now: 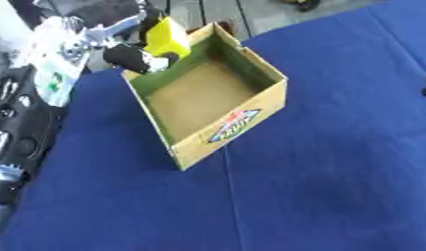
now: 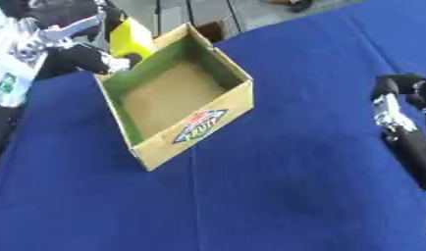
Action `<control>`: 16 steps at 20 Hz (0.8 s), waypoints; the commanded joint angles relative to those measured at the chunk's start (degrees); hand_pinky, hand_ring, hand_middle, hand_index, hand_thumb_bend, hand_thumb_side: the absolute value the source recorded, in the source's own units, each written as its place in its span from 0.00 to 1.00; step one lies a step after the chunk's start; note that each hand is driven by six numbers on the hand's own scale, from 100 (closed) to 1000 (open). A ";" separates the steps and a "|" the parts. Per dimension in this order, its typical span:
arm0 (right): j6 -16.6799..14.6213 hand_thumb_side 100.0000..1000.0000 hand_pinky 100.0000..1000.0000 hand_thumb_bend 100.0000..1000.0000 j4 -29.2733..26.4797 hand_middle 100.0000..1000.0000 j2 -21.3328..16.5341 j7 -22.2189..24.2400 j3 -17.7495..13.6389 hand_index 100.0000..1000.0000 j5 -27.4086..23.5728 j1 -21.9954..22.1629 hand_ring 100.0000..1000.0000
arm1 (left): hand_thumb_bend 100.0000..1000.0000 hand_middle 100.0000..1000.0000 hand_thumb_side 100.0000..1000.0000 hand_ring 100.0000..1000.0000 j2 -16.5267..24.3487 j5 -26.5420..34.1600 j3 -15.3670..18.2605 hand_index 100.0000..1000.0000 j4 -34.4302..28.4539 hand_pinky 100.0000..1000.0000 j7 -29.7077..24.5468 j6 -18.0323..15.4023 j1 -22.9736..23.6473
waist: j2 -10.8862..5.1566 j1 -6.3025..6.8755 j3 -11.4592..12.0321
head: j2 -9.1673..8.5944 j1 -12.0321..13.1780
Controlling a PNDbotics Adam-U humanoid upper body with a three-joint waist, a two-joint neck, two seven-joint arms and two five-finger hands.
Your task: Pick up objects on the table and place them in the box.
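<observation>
Presently: yellow item (image 1: pixel 168 37), boxy, looks light and stiff, held in left hand (image 1: pixel 135 58) above box (image 1: pixel 236 128) far rim; grip flat sides. Right hand (image 2: pixel 404 125) idle, fingers unclear.

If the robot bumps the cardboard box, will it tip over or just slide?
The box looks wide, low and empty, so it would probably slide on the blue cloth rather than tip. Thin cardboard walls suggest it is light. The left hand holds a yellow thing at its far corner.
</observation>
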 commanded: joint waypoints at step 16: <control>-0.63 0.83 0.94 0.00 -2.24 0.63 2.41 2.37 1.68 0.77 -1.29 -2.17 1.00 | 0.10 0.37 0.61 0.41 -2.41 -15.98 -1.56 0.57 6.01 0.26 10.34 -1.07 -3.31 | 0.13 -0.65 -3.24 | -3.62 3.59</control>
